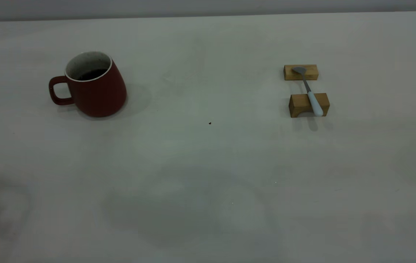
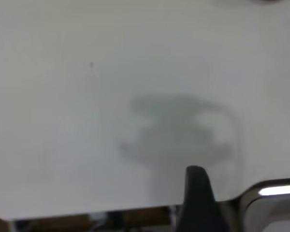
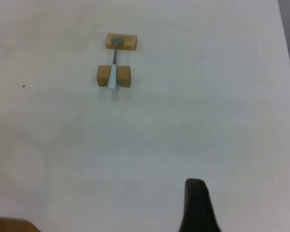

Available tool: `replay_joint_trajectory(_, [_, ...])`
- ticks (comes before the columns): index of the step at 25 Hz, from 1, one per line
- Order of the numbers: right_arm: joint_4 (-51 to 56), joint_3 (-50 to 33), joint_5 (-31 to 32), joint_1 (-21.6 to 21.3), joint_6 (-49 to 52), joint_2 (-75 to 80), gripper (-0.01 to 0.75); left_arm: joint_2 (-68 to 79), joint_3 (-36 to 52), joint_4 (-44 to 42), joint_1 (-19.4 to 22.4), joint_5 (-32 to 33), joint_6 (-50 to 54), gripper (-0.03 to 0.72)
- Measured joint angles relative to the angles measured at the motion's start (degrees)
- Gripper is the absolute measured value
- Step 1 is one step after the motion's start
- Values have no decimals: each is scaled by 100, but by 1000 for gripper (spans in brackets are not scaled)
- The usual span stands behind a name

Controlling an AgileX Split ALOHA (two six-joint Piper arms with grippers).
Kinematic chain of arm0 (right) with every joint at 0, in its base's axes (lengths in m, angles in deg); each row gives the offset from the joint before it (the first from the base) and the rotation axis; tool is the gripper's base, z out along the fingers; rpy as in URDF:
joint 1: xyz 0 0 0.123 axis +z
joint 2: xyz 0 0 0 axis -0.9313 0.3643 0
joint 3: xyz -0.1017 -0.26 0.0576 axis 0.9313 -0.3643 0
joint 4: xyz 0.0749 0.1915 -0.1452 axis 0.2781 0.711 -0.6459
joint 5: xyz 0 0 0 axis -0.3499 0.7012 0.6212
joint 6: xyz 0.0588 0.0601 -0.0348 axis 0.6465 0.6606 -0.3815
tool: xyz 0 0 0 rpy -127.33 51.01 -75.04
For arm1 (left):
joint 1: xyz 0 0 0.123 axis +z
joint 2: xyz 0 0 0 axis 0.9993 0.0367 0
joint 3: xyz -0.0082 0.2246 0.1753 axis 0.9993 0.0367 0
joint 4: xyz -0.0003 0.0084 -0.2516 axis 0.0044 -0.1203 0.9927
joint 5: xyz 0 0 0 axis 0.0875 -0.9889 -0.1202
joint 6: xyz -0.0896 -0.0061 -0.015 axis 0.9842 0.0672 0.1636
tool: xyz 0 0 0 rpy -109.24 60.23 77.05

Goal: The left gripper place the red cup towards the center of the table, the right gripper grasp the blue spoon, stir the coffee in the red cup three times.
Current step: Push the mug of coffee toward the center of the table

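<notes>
- Where the squat dark-red ceramic cup [image 1: 93, 86] is concerned, it is seen upright on the left part of the broad off-white matte table [image 1: 208, 164] in the exterior view, with its loop handle turned toward that view's left edge.
- Dark, nearly black coffee [image 1: 92, 74] is held inside the cup, below a white speckled inner wall and a thin white rim.
- The small blue spoon [image 1: 309, 91], with pale blue handle and grey metal neck and bowl, is laid across two tan wooden blocks [image 1: 309, 105] on the right part of the table, well apart from the cup. Its bowl rests on the farther block and its handle on the nearer, notched block.
- The spoon [image 3: 113, 63] and the blocks [image 3: 114, 76] are also recorded in the right wrist view, far from the right gripper [image 3: 197, 205].
- Only one dark blunt finger of the right gripper is shown at the picture's edge; whether it is released or clenched cannot be told. Nothing is gripped by it.
- Likewise, one dark finger of the left gripper [image 2: 195, 198] is seen above bare tabletop [image 2: 87, 121] near the table's edge; its state cannot be told.
- Neither arm appears in the exterior view.
- A small dark speck [image 1: 210, 123] is noted near the table's middle.
- A rounded table corner and a pale wall are observed at the far side.
</notes>
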Motion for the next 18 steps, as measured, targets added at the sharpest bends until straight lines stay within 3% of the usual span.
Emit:
replay_joint_trajectory(9, [0, 0, 0, 0, 0, 0, 565, 3211, -1869, 307, -7, -404, -1899, 647])
replay_joint_trajectory(18, [0, 0, 0, 0, 0, 0, 565, 5241, -3395, 577, -172, -346, -3228, 649])
